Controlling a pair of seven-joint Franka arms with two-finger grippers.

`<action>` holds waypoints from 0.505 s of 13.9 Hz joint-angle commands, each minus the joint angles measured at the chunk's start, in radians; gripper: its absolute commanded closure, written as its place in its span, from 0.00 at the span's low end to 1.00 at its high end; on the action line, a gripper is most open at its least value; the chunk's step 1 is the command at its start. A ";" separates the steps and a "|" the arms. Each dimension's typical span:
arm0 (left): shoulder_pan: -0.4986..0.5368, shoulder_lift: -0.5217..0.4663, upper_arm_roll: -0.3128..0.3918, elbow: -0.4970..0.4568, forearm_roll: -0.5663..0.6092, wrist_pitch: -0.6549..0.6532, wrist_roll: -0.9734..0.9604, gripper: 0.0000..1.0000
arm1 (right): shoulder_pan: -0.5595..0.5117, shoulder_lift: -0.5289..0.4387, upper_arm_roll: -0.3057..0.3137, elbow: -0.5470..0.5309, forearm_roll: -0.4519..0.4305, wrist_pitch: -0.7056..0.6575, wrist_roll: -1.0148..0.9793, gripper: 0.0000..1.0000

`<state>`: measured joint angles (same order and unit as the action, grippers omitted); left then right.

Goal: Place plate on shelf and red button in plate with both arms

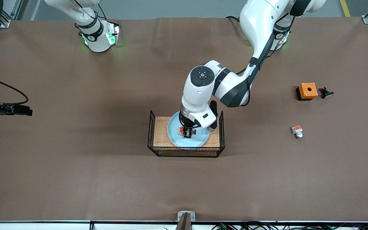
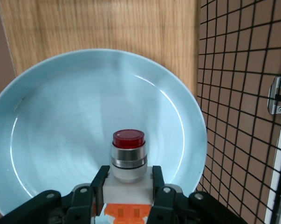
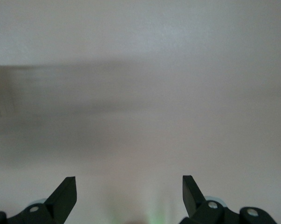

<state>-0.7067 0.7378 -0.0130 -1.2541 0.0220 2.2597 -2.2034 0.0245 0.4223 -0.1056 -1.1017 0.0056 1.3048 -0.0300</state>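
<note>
While the plate [image 1: 200, 138] is lying on the wooden board inside the wire basket [image 1: 153, 140], the left gripper [image 1: 187, 133] is clamping the red button [image 2: 128, 161] just over the plate, and the right gripper [image 3: 129, 193] is waiting with jaws apart at its end of the table.

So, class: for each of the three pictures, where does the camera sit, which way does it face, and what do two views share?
Front view: high across the table, facing both bases; shows both arms, the left gripper down in the wire tray.
Left wrist view: looks down past its fingers clamping the red button over the plate.
Right wrist view: open right gripper, blurred pale grey surface.
Shared: front and left wrist views show plate, button and tray.
</note>
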 commanded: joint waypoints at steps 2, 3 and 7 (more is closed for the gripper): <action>-0.020 0.028 0.028 0.031 0.021 0.006 -0.012 0.72 | -0.009 -0.019 0.012 -0.009 -0.007 -0.021 -0.002 0.00; -0.020 0.028 0.030 0.031 0.021 0.006 -0.010 0.70 | -0.009 -0.022 0.012 -0.007 -0.007 -0.022 -0.004 0.00; -0.019 0.025 0.028 0.033 0.021 0.006 -0.009 0.64 | -0.017 -0.076 0.014 -0.001 0.004 -0.067 -0.007 0.00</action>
<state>-0.7097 0.7481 -0.0033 -1.2531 0.0220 2.2628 -2.2033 0.0231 0.4022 -0.1039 -1.0907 0.0047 1.2693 -0.0299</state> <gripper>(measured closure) 0.586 0.000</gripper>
